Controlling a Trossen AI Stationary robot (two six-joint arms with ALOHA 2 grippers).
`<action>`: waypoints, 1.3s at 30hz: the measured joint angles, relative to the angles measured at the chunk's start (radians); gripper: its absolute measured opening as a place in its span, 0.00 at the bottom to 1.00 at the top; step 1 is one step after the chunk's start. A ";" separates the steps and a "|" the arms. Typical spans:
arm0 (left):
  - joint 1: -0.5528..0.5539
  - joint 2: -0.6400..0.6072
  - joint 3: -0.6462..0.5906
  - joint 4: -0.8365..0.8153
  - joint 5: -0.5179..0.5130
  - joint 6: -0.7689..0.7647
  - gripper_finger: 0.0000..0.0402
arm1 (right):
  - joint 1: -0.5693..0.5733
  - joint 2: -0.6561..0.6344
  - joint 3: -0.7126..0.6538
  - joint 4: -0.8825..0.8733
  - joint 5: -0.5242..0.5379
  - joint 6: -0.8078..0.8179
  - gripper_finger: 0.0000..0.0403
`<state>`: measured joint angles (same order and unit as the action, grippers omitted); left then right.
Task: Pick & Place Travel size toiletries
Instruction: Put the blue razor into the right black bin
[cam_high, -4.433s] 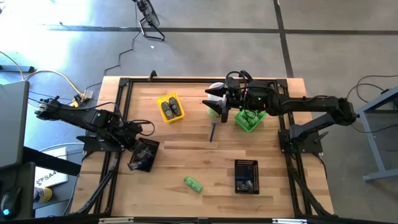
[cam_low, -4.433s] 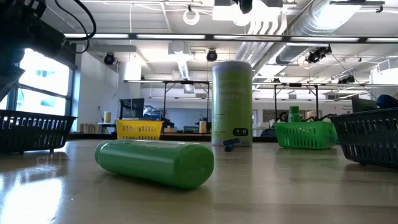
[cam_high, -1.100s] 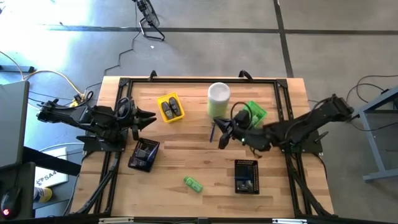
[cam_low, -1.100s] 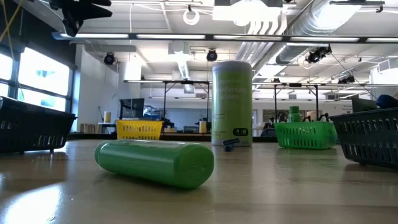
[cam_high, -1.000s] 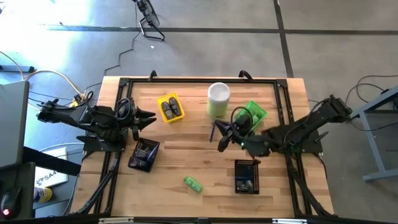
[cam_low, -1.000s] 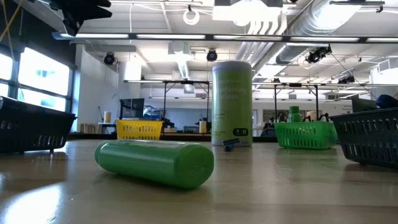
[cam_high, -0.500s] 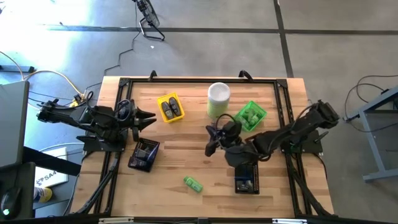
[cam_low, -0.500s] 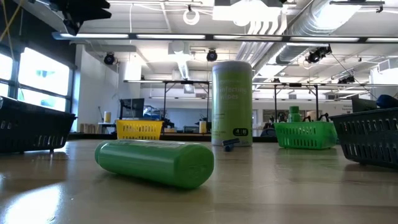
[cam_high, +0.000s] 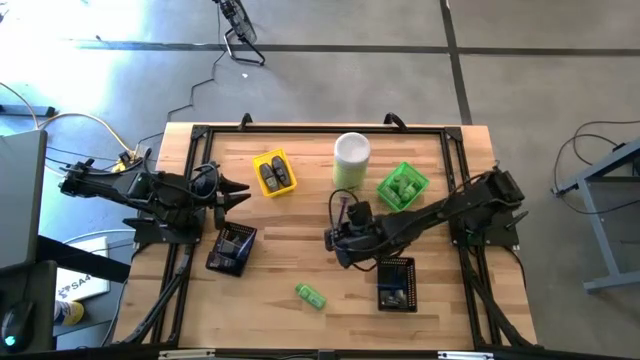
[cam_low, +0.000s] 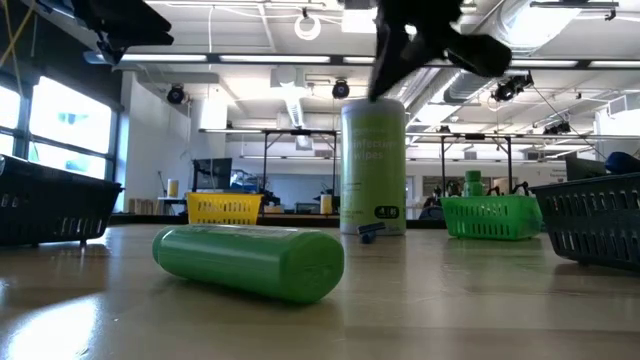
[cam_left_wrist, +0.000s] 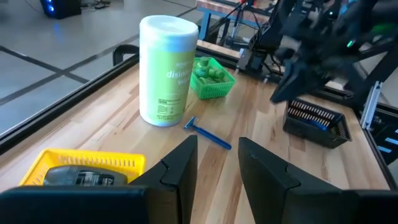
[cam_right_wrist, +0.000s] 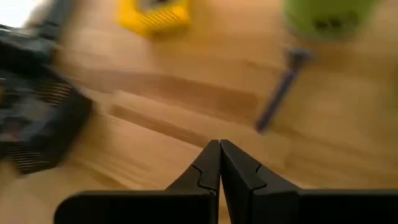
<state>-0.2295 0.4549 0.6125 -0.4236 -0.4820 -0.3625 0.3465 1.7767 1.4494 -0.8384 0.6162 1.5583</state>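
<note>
A bright green bottle (cam_high: 310, 295) lies on its side near the table's front edge, large in the low view (cam_low: 250, 262). A thin purple razor (cam_left_wrist: 208, 132) lies flat on the table in front of the tall canister (cam_high: 351, 160). It also shows in the right wrist view (cam_right_wrist: 280, 93). My right gripper (cam_high: 333, 240) hangs shut and empty (cam_right_wrist: 219, 158) over the table's middle, tipped downward, between razor and bottle. My left gripper (cam_high: 245, 190) stays at the left, above the table, its fingers apart (cam_left_wrist: 217, 155) with nothing between them.
A yellow tray (cam_high: 273, 172) with dark oval pieces stands at the back left. A green tray (cam_high: 403, 188) with green items is right of the canister. One black mesh tray (cam_high: 232, 248) sits at the left and another (cam_high: 396, 283) at the front right, under my right arm.
My right gripper has swung from beside the green tray toward the table's near edge, sinking and tipping downward. It has closed. It now shows at the top of the low view. No toiletry has moved.
</note>
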 joint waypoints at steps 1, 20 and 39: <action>0.000 0.000 0.000 0.002 0.000 0.006 0.28 | -0.003 0.014 0.000 -0.026 -0.021 0.036 0.01; 0.000 0.000 0.000 0.002 -0.027 0.025 0.28 | -0.108 0.185 -0.001 -0.034 -0.291 0.035 0.01; 0.000 0.000 0.000 0.002 -0.027 0.025 0.28 | -0.187 0.228 -0.002 0.069 -0.304 -0.071 0.08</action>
<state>-0.2295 0.4549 0.6125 -0.4217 -0.5091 -0.3370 0.1596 2.0048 1.4479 -0.7695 0.3126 1.4876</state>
